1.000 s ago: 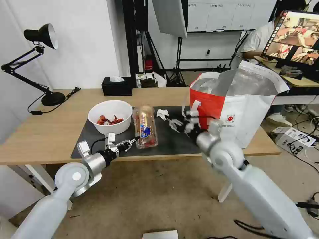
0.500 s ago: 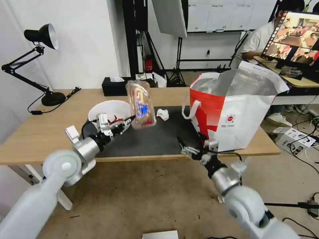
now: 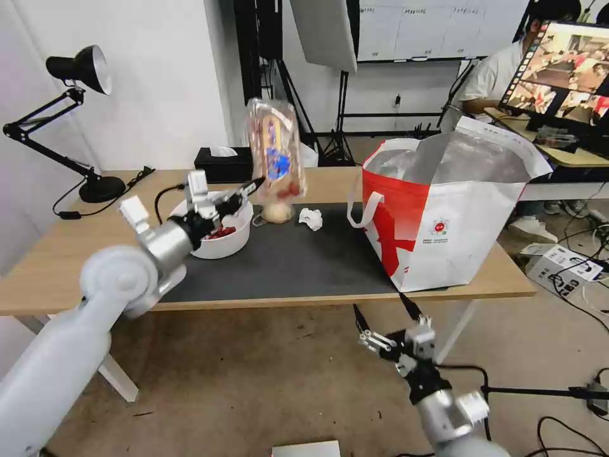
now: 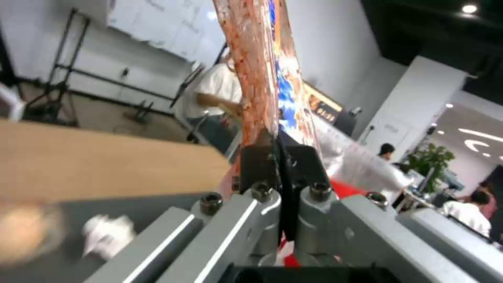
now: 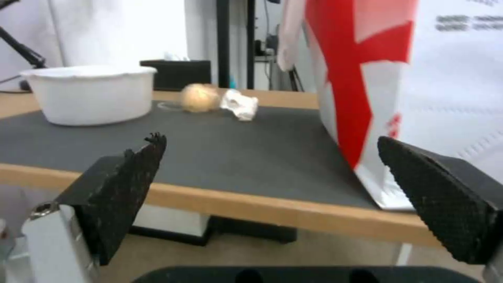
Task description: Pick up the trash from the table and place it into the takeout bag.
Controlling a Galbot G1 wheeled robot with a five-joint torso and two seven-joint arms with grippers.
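Note:
My left gripper [image 3: 254, 185] is shut on the edge of the clear plastic tray [image 3: 275, 149], which hangs upright in the air above the table's [image 3: 76, 266] back half; the left wrist view shows the tray [image 4: 257, 59] rising from the closed jaws. The white bowl [image 3: 223, 242] with red scraps sits on the dark mat [image 3: 285, 266], partly behind that arm. A beige lump [image 3: 278, 212] and a crumpled tissue [image 3: 311, 219] lie on the mat beside it. The takeout bag [image 3: 444, 209] stands open on the right. My right gripper [image 3: 380, 306] is open, in front of the table's front edge, a little above table height.
A black tissue box [image 3: 222, 165] and a desk lamp [image 3: 82, 70] stand at the back left. In the right wrist view the table edge [image 5: 210, 200] runs just ahead of the open fingers [image 5: 131, 177], with the bowl [image 5: 89, 94], lump [image 5: 199, 97] and tissue [image 5: 240, 104] beyond.
My left gripper lifted the tray off the mat, tipping it upright and carrying it higher and farther back. My right arm pulled away from the bag and came down a little, to in front of the table's front edge.

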